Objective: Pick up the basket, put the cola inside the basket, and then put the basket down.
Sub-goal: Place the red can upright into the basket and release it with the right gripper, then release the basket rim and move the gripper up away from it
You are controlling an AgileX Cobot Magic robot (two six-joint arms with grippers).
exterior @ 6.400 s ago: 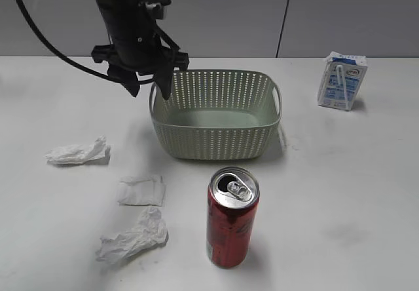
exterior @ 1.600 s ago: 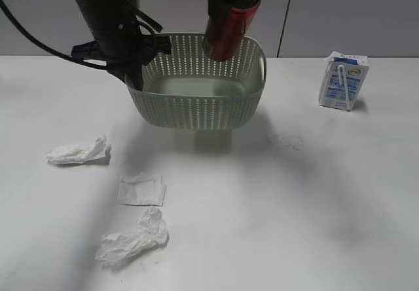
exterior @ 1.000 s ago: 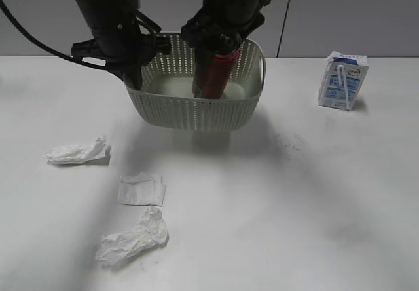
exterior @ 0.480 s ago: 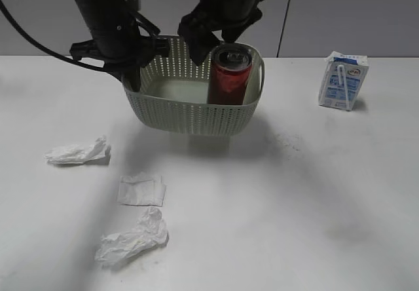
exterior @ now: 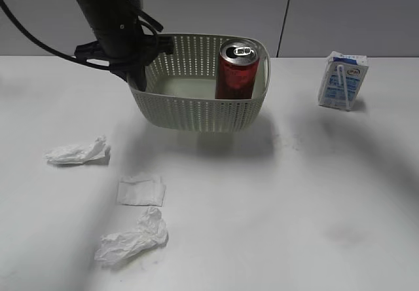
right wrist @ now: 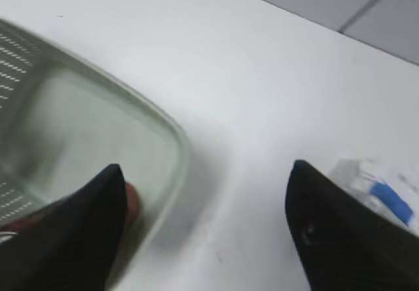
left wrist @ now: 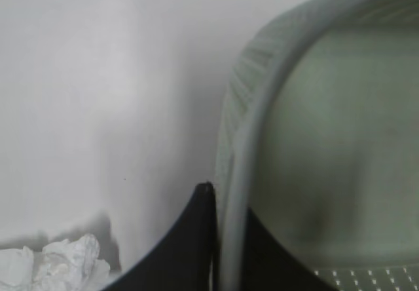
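Basket (exterior: 196, 111) hangs lifted, its 9 o'clock rim pinched by the left gripper (exterior: 139, 73); cola (exterior: 236, 70) stands upright inside; right gripper (right wrist: 203, 232) spread wide, empty.

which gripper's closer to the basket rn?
Left. The left gripper is clamped on the left rim of the basket, holding it. The right gripper is open above, clear of it.

A blue-and-white drink carton (exterior: 342, 80) stands upright at the far right of the white tabletop (exterior: 281, 212). Three crumpled tissues (exterior: 131, 240) lie well apart from it on the left.
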